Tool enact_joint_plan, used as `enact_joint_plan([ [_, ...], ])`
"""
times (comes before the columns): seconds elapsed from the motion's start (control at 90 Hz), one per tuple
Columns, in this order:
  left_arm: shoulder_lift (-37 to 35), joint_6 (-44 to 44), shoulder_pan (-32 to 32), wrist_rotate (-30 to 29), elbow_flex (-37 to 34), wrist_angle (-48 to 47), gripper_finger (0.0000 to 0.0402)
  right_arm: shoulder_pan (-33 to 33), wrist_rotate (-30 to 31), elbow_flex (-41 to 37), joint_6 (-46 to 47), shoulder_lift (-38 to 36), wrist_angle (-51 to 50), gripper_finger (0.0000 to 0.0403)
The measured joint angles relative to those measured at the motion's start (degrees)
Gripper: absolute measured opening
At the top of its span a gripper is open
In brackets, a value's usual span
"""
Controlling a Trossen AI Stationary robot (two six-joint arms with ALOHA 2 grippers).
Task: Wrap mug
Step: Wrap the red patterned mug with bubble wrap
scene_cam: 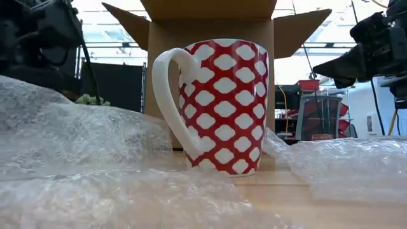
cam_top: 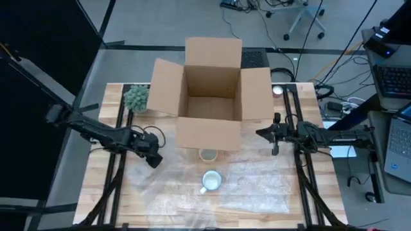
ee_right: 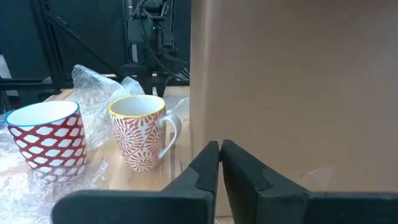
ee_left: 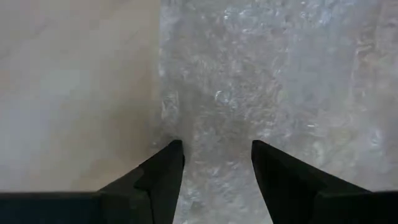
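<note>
Low view: red-and-white mug (scene_cam: 219, 105) hiding the box front, left claw (ee_left: 214, 155) spread over bubble wrap (ee_left: 273, 81), right claw (ee_right: 220, 149) clenched.

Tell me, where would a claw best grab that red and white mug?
Probably by the rim, coming straight down: the red and white mug stands upright, mouth open to the top. Its handle juts out sideways, so close across the wall clear of it.
</note>
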Motion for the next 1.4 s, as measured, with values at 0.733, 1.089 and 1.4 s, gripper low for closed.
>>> enact_joint_plan([
  [0.733,-0.4,4.8,-1.7,-4.5,18.4,-20.7,0.0000,0.0,0.0,0.0,0.0,0.0,0.0,0.0006],
  [1.089,-0.4,7.9,-1.2,-8.4,24.0,-26.2,0.0000,-0.4,4.0,0.0,35.1,0.2,21.3,0.0006],
  [1.4,-1.0,7.4,-1.1,-11.0,24.9,-31.7,0.0000,6.7,-1.6,2.3,28.2,1.4,27.8,0.0006],
])
